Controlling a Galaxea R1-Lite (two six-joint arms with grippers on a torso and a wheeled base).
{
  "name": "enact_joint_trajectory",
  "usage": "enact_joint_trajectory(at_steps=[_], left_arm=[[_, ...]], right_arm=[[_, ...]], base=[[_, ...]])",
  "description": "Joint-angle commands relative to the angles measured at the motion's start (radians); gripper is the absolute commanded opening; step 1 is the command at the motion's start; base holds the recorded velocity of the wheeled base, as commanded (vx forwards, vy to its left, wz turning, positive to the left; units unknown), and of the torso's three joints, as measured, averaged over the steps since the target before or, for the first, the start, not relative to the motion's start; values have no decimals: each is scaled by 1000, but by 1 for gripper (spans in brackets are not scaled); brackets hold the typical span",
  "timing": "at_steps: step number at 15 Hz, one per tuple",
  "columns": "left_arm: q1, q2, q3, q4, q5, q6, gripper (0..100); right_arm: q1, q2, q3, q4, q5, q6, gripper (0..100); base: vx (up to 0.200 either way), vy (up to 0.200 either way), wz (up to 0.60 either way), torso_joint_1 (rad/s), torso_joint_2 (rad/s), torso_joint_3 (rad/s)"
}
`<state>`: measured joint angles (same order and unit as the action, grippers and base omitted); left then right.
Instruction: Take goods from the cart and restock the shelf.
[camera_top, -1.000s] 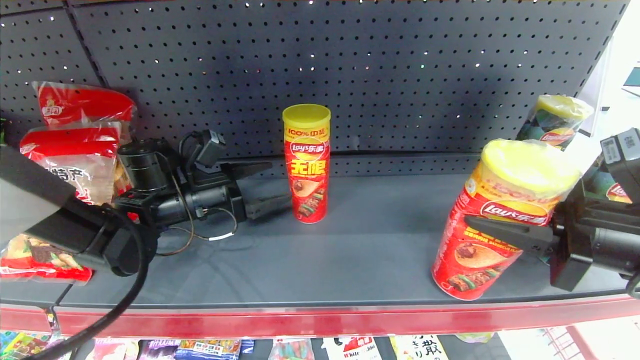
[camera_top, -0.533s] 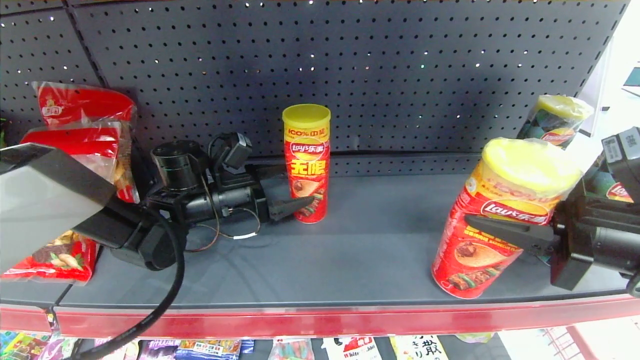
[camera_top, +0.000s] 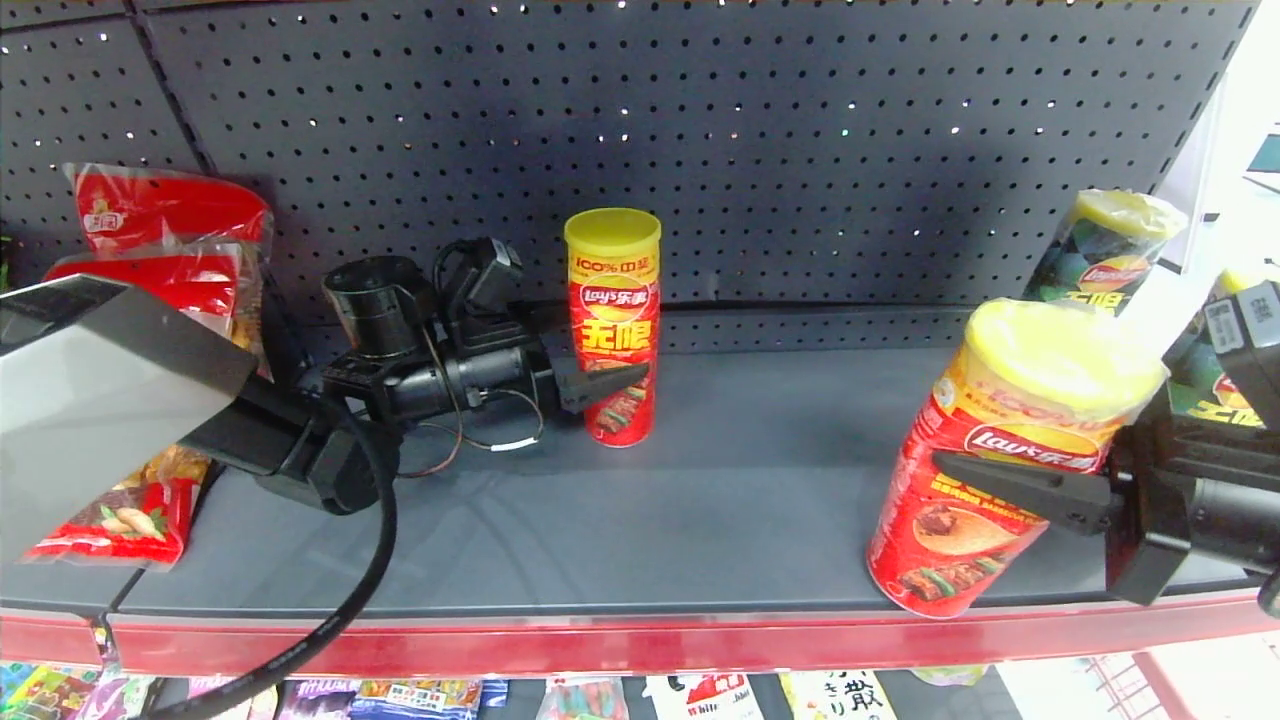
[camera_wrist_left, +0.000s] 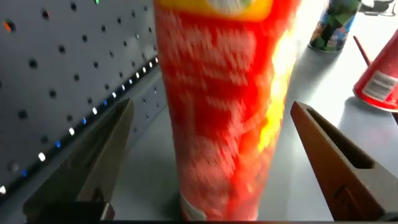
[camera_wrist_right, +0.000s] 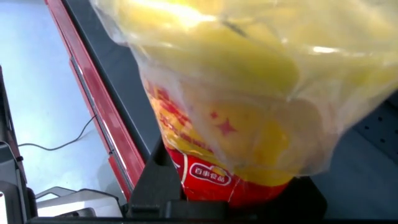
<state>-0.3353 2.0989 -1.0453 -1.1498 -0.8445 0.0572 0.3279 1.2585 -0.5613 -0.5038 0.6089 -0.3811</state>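
The left gripper (camera_wrist_left: 212, 112), jaws spread, straddles the upright chip can (camera_top: 612, 325) at the shelf's (camera_top: 700, 520) far middle, seemingly without touching it. The right gripper (camera_top: 975, 455) clamps a tilted wrapped can (camera_top: 1040, 370) at the near right. These are light, stiff, slick tubes, so grip mid-body.

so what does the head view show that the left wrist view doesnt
Head view adds: the snack bags, the shelf's red front edge, and the right gripper clamped on the tilted wrapped can. Left wrist view adds: clear gaps between the left gripper's open fingers and the upright can between them. Shared: that upright can, the pegboard, the green can farther along.
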Motion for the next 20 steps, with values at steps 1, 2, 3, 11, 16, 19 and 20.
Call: enact_joint_trajectory(at_steps=[1, 2, 3, 11, 16, 19, 20], left_arm=[[-11, 9, -19, -1, -1, 0, 100], [-17, 16, -30, -1, -1, -5, 100], [-28, 26, -41, -1, 2, -7, 100], [-33, 44, -67, -2, 16, -13, 0], [-34, 29, -33, -13, 15, -11, 0], [-27, -36, 105, -70, 8, -13, 0], [-28, -62, 197, -165, 10, -43, 0]], right_arm=[[0, -4, 3, 2, -5, -1, 0], [0, -4, -3, 2, -9, -1, 0], [0, -4, -5, 2, -9, -1, 0], [0, -2, -2, 2, -11, -1, 0], [0, -2, 8, 2, -11, -1, 0], [0, 5, 8, 2, -11, -1, 0], [0, 10, 8, 2, -11, -1, 0]], base=[[0, 0, 0, 0, 0, 0], [0, 0, 0, 0, 0, 0], [0, 0, 0, 0, 0, 0], [0, 0, 0, 0, 0, 0], [0, 0, 0, 0, 0, 0], [0, 0, 0, 0, 0, 0], [0, 0, 0, 0, 0, 0]])
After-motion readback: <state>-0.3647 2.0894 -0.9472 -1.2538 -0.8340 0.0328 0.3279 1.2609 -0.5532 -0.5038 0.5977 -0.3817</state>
